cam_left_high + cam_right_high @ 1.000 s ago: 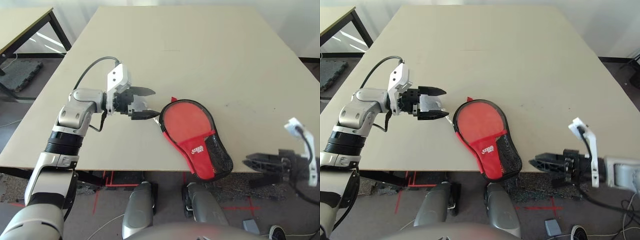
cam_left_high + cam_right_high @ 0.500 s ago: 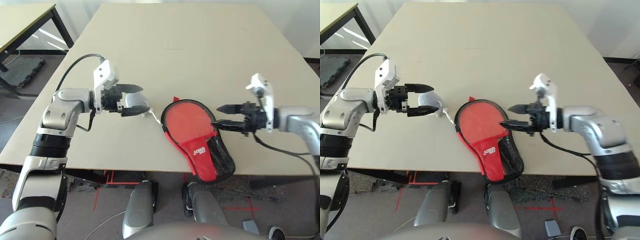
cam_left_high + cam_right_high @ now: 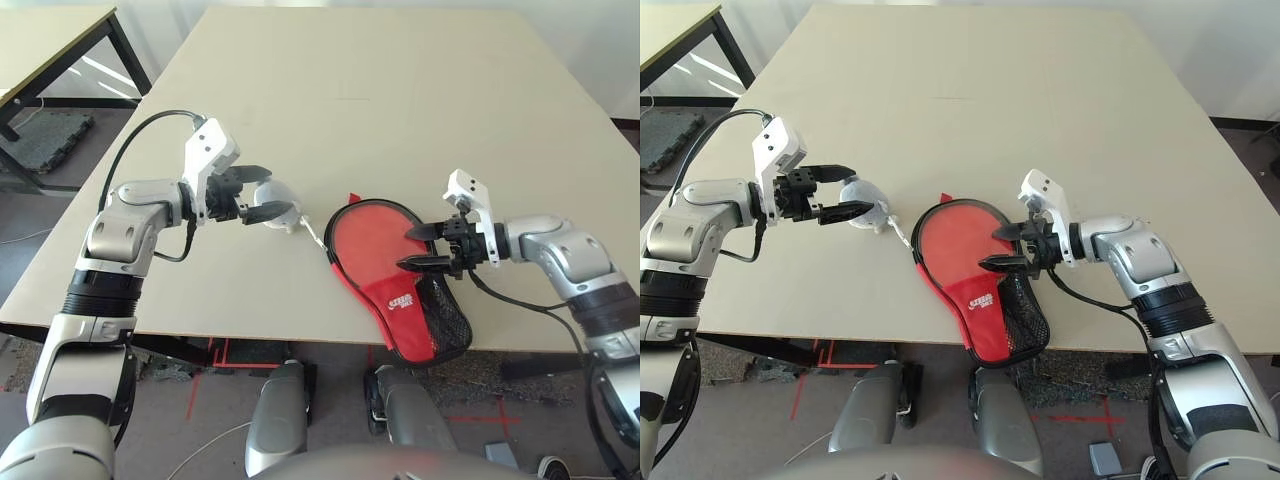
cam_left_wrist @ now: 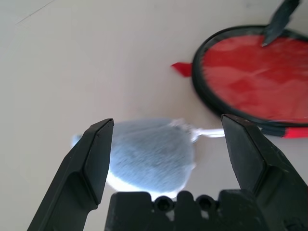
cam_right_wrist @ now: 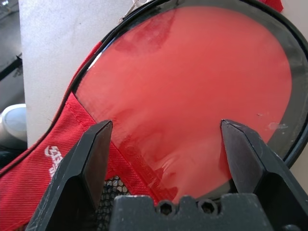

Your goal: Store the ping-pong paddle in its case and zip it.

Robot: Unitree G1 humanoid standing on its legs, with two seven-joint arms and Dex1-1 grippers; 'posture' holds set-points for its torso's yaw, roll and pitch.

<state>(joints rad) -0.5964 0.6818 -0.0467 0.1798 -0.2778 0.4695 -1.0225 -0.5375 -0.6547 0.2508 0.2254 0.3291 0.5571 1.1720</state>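
- The head views show the whole layout: the case point(image 3: 400, 285) lies red side up near the table's point(image 3: 400, 100) front edge, its narrow mesh end hanging slightly past the edge, with one arm on each side of it.
- The right wrist view looks close on the paddle point(image 5: 192, 96), whose round red face lies inside the case's open black zipper rim; the white logo and black mesh sit toward the handle end.
- The left wrist view shows a small grey-white pouch point(image 4: 149, 154) with a white cord running toward the case, and a red tab at the rim.
- The left gripper point(image 3: 262, 196) has its fingers wide apart, one on either side of the pouch, holding nothing.
- The right gripper point(image 3: 418, 249) is also spread wide, hovering over the paddle's face near the case's right rim; whether its tips touch is unclear.
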